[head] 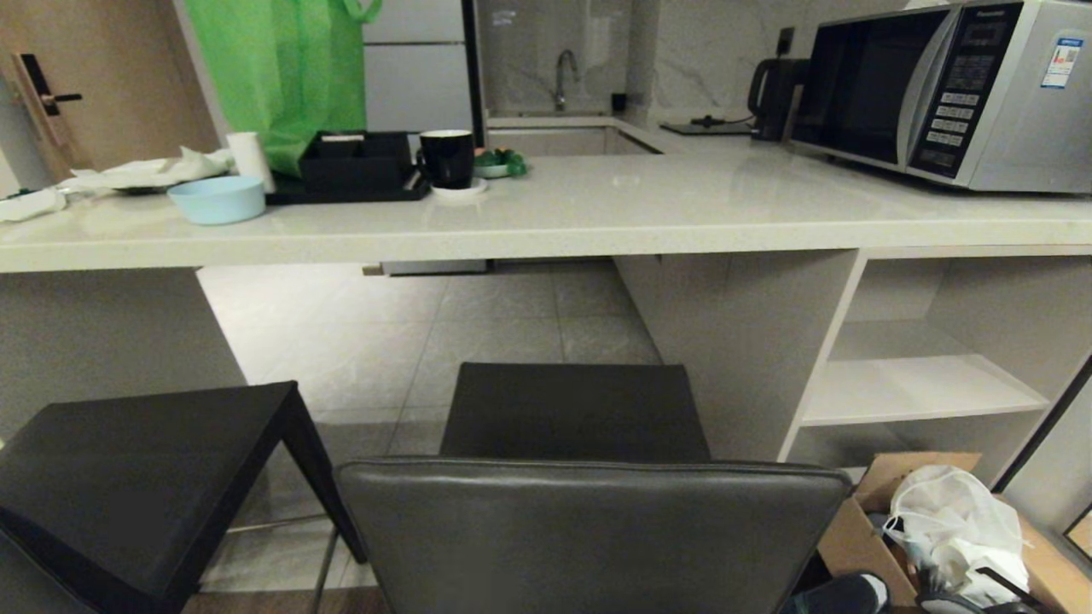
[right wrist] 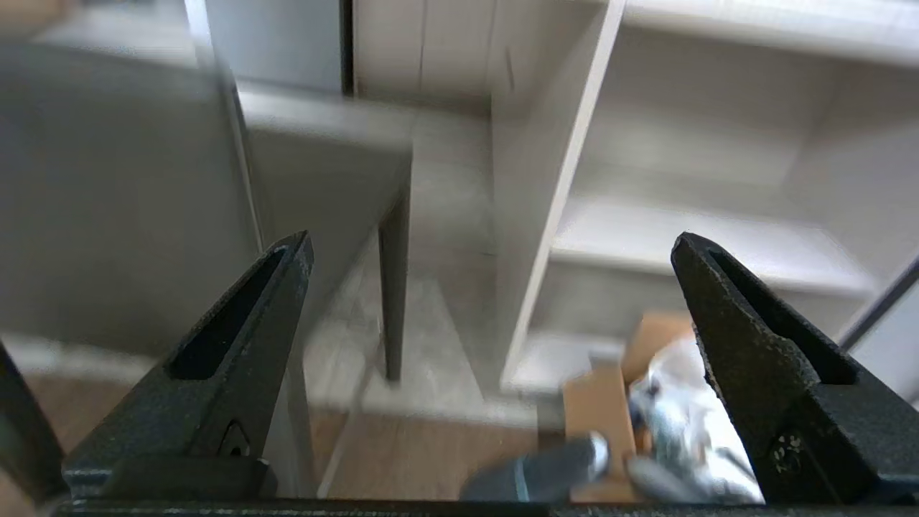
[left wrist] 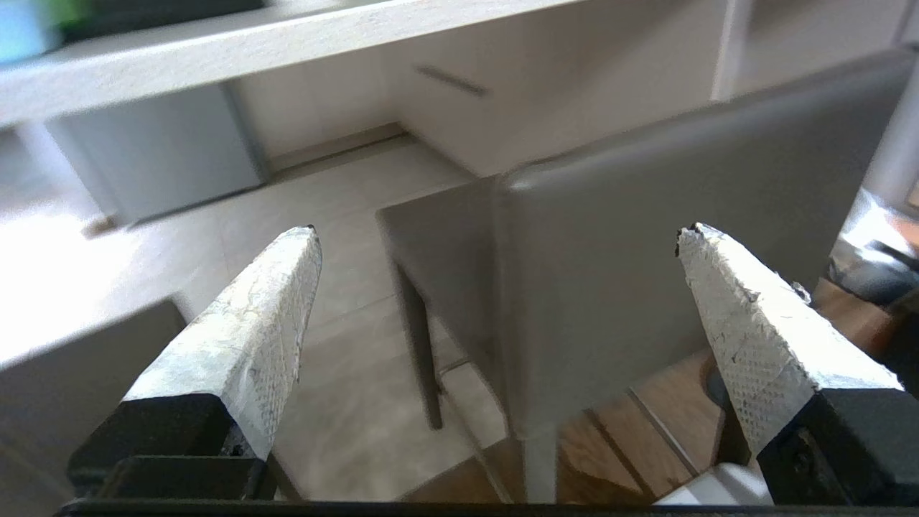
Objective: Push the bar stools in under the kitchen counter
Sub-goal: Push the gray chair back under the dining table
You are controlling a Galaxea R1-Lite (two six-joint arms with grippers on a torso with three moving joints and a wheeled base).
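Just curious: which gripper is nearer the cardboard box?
Right. The right gripper has the box close below it; the left gripper faces the stool backrest, farther off.

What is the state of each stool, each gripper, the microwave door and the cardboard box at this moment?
Near dark grey leather bar stool: upright, standing short of the off-white stone kitchen counter, not pushed in.
Second dark stool: upright, also short of the counter.
Left gripper: open, empty.
Right gripper: open, empty.
Silver microwave: door closed.
Brown cardboard box: open, with white bags inside.
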